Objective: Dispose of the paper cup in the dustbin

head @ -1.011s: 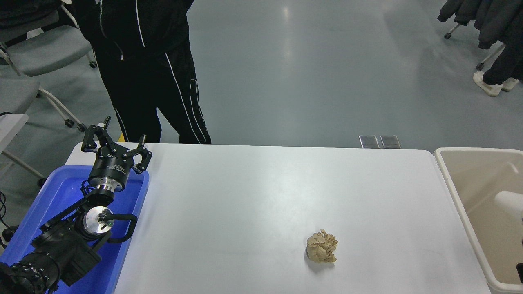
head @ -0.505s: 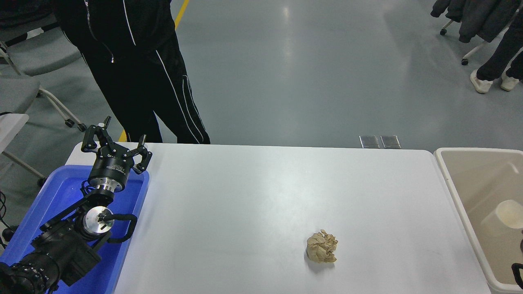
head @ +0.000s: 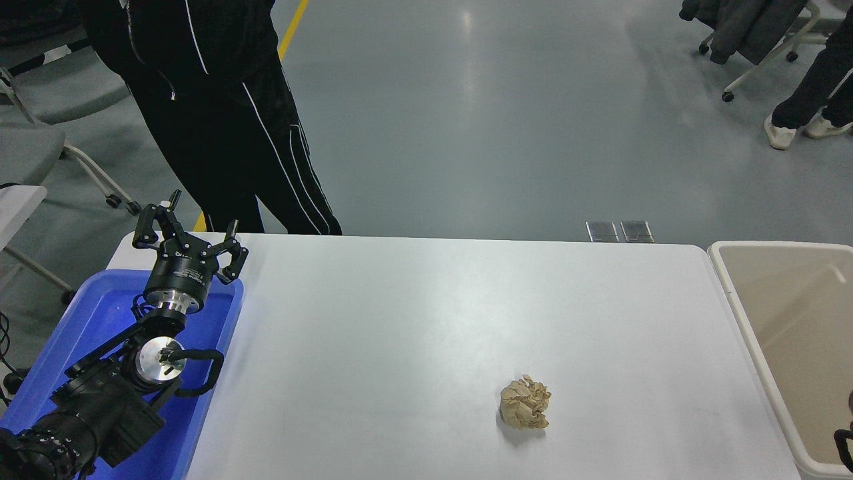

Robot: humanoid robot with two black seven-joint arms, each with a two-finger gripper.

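The dustbin (head: 780, 245), a beige bin with a thick rim, stands off the table's right end, and what shows of its inside is bare. The paper cup is not visible anywhere in this view. My left gripper (head: 193, 230) is open and empty, parked above the far end of the blue tray (head: 100, 313) at the lower left. Of my right arm only a black sliver (head: 845, 443) shows at the bottom right edge, over the bin. Its gripper is out of view.
A crumpled tan paper ball (head: 525, 401) lies on the white table (head: 433, 313), right of the middle and towards the front. A person in black trousers (head: 220, 120) stands at the far left side. Chairs stand at the top corners.
The white cup was held over the bin by my right gripper, and was still in view half a second ago. Now it has gone from view. The person has stepped slightly left. My left arm has not moved.
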